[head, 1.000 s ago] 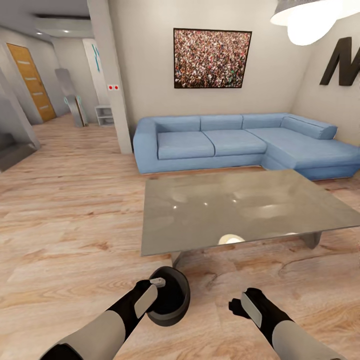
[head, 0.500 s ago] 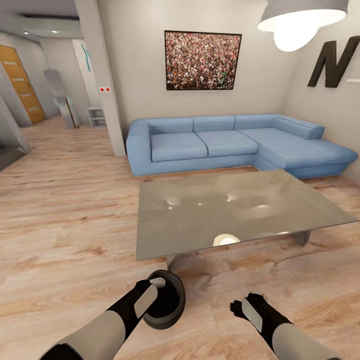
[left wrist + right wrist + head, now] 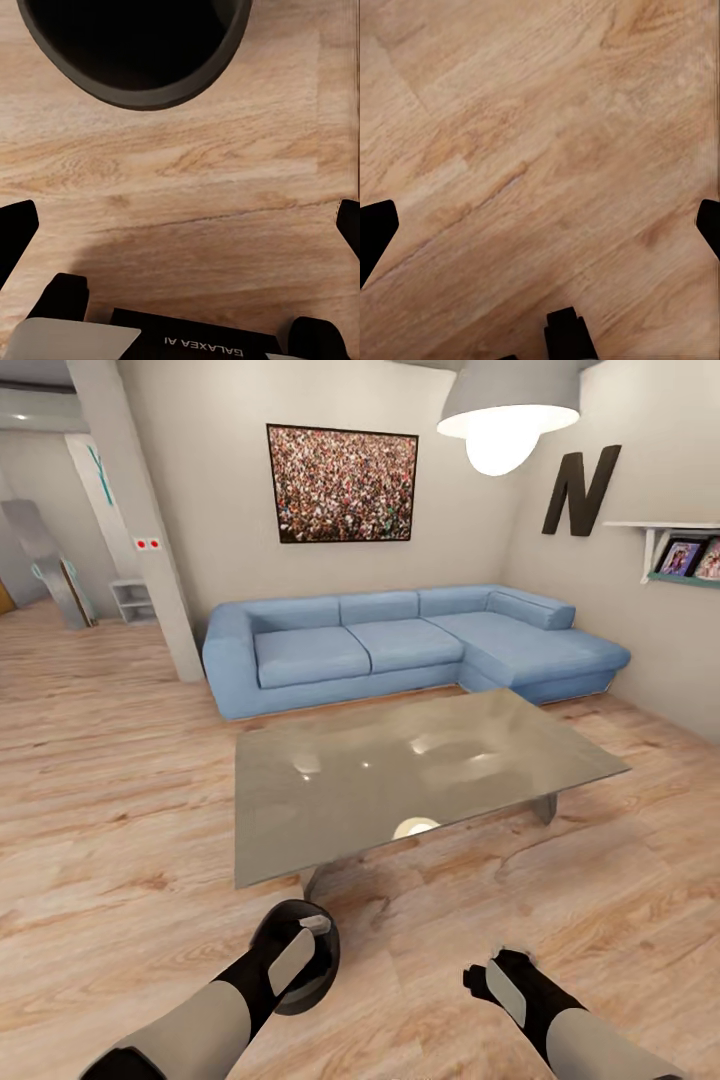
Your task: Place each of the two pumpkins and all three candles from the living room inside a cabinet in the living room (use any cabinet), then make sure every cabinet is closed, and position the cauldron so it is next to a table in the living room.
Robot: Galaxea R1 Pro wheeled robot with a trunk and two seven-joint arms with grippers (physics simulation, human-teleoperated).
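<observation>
The black cauldron (image 3: 272,928) stands on the wooden floor just off the near left corner of the grey glass-topped table (image 3: 400,770). My left gripper (image 3: 316,926) hangs just short of the cauldron. In the left wrist view the cauldron (image 3: 142,94) lies beyond the wide-apart fingertips, and my left gripper (image 3: 180,225) is open over bare floor. My right gripper (image 3: 482,980) hovers open above the floor to the right, with only planks between its fingers (image 3: 375,232). The pumpkins, candles and cabinet are out of view.
A blue corner sofa (image 3: 400,645) stands behind the table against the far wall. A pendant lamp (image 3: 505,410) hangs above. A wall shelf with pictures (image 3: 680,550) is at the right, and a pillar (image 3: 140,530) at the left leads to a hallway.
The whole view has swung to the right, so the sofa and table slid left in the picture. The cauldron has shifted left relative to my left gripper. Both grippers stay open.
</observation>
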